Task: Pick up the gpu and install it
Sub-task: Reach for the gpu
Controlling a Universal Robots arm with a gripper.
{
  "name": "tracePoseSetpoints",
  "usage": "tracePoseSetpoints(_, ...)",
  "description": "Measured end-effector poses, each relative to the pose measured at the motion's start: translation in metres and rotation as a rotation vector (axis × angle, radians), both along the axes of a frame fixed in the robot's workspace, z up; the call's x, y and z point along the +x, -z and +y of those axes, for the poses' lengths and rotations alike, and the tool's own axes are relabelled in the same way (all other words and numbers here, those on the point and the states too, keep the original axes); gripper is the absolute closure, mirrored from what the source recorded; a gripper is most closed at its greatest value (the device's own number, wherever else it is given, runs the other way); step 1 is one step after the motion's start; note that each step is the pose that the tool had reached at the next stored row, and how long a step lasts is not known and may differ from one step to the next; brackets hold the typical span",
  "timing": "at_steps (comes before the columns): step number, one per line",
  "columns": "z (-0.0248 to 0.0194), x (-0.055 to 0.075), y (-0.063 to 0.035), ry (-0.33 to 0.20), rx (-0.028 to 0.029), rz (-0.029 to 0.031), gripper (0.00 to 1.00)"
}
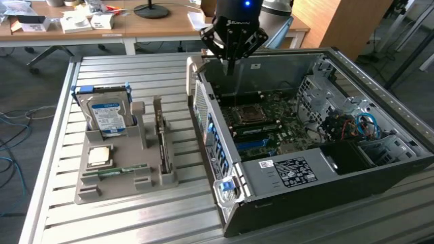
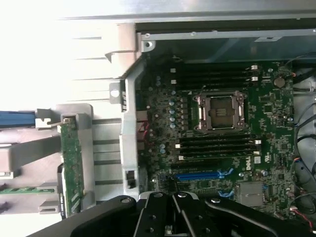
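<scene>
The gpu (image 1: 161, 136) stands on edge in a slot of the grey holder (image 1: 122, 189), to the exterior view's left of the open computer case (image 1: 305, 175). The wrist view catches it as a thin board (image 2: 72, 165) beside the case wall. My gripper (image 1: 230, 67) hangs above the case's back left corner, well apart from the gpu, shut with nothing between its fingers. Its dark fingers (image 2: 173, 217) show over the motherboard (image 2: 222, 128), close to the blue card slot (image 2: 197, 175).
The holder also carries a hard drive (image 1: 109, 114), a processor chip (image 1: 99, 155) and a green memory stick (image 1: 115, 172). All stands on a slatted metal table (image 1: 135, 223). Behind it is a wooden desk (image 1: 135, 25) with small boxes.
</scene>
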State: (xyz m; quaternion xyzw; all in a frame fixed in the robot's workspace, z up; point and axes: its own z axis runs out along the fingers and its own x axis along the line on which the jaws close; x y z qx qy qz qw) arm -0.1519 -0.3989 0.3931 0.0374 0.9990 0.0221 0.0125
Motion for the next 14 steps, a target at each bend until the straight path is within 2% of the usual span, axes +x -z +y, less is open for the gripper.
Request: tracePoseSetpoints(14, 0.0000, -0.036, 0.0002, 0.000, 0.0000, 0.0000, 0.89)
